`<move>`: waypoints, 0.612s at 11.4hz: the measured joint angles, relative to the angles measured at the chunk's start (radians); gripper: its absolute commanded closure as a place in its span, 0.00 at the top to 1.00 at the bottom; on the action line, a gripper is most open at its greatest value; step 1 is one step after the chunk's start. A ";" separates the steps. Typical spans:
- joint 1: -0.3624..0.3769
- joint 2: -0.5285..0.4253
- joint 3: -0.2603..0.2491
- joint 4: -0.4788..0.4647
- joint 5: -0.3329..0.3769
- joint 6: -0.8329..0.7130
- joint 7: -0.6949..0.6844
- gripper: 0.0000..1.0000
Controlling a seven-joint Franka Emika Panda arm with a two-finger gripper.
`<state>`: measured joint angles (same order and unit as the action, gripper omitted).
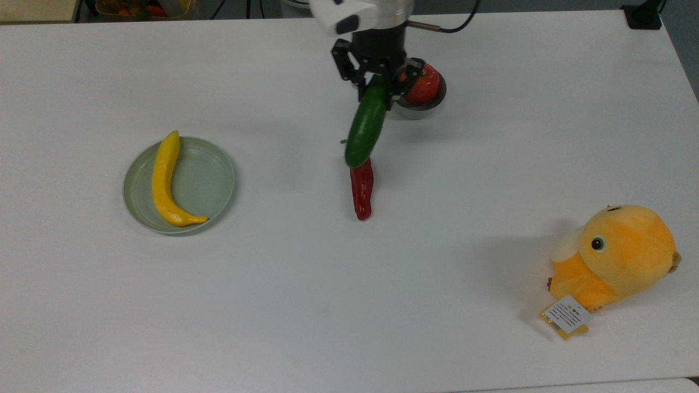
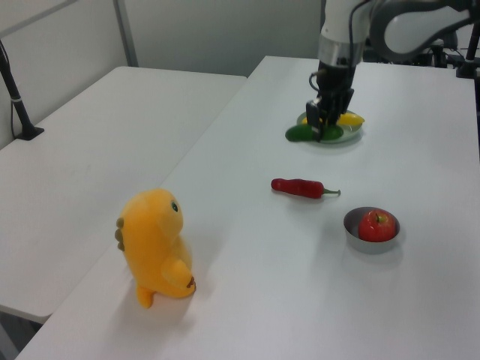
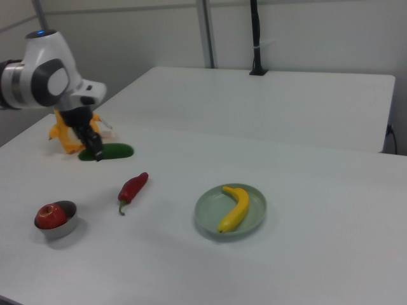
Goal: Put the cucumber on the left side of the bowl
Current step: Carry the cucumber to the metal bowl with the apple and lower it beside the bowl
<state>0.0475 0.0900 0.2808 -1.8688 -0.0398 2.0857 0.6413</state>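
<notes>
My gripper is shut on one end of the dark green cucumber, which hangs in the air above the table. In the top view the cucumber slants down-left and covers the stem end of the red chili. The grey metal bowl holds a red apple and sits just to the top view's right of the gripper, partly hidden behind it. The left view shows the gripper and cucumber well beyond the bowl. The right view shows the cucumber and the bowl.
A pale green plate with a yellow banana stands at the top view's left. An orange plush toy lies at the top view's lower right. A second white table adjoins at the left view's left.
</notes>
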 measured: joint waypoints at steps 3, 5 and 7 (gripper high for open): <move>0.012 0.000 0.115 -0.047 0.001 0.004 0.065 0.16; 0.010 0.002 0.157 -0.050 0.001 0.004 0.074 0.16; 0.009 0.005 0.210 -0.064 0.001 0.004 0.082 0.16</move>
<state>0.0567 0.0953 0.4904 -1.9330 -0.0383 2.0901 0.7234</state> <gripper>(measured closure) 0.533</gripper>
